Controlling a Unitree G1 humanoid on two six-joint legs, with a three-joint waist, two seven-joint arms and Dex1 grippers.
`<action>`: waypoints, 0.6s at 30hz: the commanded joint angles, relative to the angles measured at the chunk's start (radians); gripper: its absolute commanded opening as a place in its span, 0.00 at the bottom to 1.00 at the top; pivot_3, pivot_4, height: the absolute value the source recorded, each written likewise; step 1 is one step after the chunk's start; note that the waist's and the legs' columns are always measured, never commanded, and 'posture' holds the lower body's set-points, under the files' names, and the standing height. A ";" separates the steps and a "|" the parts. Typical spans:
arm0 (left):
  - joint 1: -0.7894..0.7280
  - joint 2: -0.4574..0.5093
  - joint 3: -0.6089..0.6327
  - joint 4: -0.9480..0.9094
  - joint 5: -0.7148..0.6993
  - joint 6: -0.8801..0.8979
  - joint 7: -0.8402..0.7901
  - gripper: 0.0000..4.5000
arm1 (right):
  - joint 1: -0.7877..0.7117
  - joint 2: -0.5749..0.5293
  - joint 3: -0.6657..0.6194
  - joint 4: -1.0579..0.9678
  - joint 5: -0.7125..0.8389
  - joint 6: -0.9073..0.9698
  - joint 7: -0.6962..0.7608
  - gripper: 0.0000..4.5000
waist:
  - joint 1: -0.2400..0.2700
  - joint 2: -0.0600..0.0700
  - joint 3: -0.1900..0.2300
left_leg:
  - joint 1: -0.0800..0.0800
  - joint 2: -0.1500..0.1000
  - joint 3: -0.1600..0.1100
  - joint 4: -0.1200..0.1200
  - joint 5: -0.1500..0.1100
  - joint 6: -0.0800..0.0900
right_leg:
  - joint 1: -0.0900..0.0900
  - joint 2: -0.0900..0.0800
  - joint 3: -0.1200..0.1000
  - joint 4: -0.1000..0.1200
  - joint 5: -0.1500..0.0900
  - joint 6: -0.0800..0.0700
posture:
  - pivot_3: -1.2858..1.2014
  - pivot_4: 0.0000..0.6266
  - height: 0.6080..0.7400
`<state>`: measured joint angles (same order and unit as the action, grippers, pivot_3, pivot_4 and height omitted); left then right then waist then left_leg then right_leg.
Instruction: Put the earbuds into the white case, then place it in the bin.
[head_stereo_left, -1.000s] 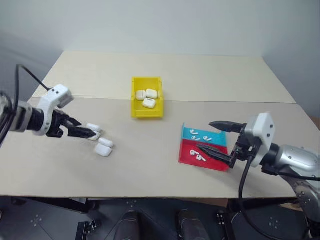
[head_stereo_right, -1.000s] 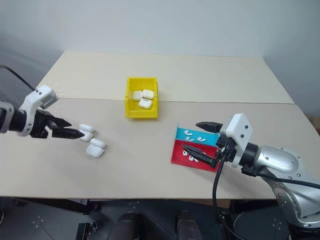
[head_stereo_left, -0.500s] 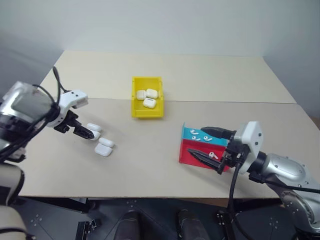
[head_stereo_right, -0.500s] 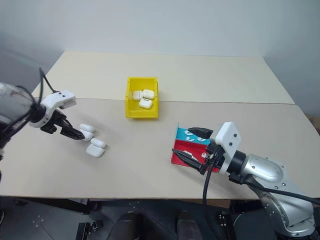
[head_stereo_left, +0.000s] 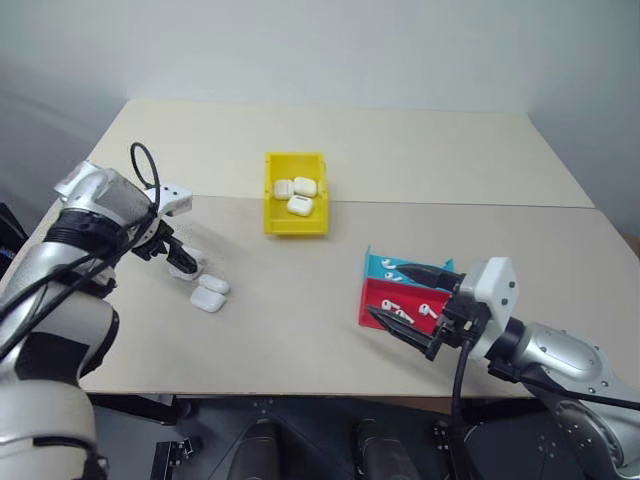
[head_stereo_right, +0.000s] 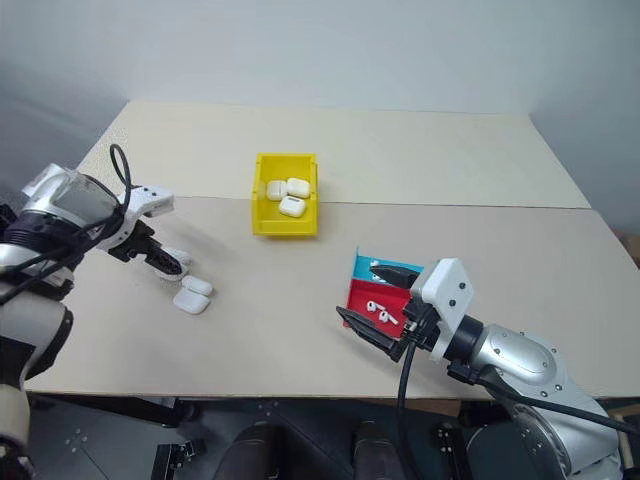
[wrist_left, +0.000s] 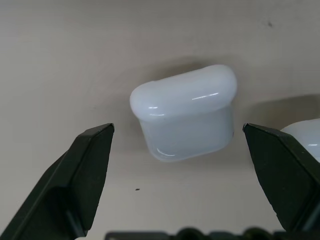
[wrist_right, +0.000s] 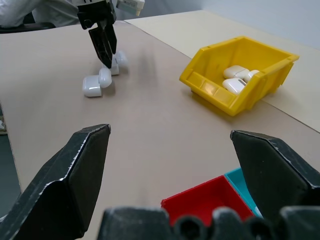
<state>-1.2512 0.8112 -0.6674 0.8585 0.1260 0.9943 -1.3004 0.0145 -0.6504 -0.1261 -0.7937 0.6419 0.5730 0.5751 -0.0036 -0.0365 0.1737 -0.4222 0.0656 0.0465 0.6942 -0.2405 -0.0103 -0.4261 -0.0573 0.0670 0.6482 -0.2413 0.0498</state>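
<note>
Pointing steeply down near the bench's left edge, the left gripper (wrist_left: 177, 150) hangs spread over a white case (wrist_left: 184, 111) lying crosswise between its fingers.

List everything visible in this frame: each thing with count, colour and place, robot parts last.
Table: one, beige, carrying everything.
Bin: one, yellow, table centre.
White cases in bin: three.
White cases on table: two visible, under and beside the left tool.
Blue tray: one, holding white earbuds.
Red tray: one, adjoining the blue tray, holding white earbuds.
Left tool: black fingers, open, pointing down over a case.
Right tool: black fingers, open, over the trays.
</note>
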 joint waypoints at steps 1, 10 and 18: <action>-0.026 -0.003 0.036 0.032 0.034 -0.019 0.008 1.00 | -0.002 -0.005 -0.029 -0.044 0.017 -0.007 -0.011 0.99 | -0.001 0.000 0.000 | 0.000 0.000 0.000 0.000 0.000 0.000 | 0.000 0.000 0.000 0.000 0.000 0.000 | 0.52 0.24 1.00; -0.010 -0.069 0.084 0.110 0.072 -0.026 0.072 1.00 | -0.005 -0.027 -0.058 -0.050 0.057 0.015 -0.014 0.99 | 0.000 0.000 0.000 | 0.000 0.000 -0.001 0.000 0.000 0.000 | 0.000 0.000 0.000 0.000 0.000 0.000 | 0.52 0.24 1.00; -0.003 -0.108 0.089 0.128 0.105 0.012 0.082 1.00 | -0.029 -0.051 -0.072 -0.034 0.081 0.026 -0.010 0.99 | 0.001 -0.001 0.000 | 0.000 0.000 -0.001 0.000 0.000 0.000 | 0.001 0.000 -0.001 0.000 0.000 0.000 | 0.52 0.24 1.00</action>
<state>-1.2479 0.7066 -0.5832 0.9752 0.2114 0.9857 -1.2168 0.0032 -0.6932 -0.1681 -0.8067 0.6951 0.6001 0.5648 -0.0028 -0.0371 0.1735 -0.4218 0.0652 0.0455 0.6946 -0.2404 -0.0103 -0.4251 -0.0575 0.0664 0.6487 -0.2413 0.0499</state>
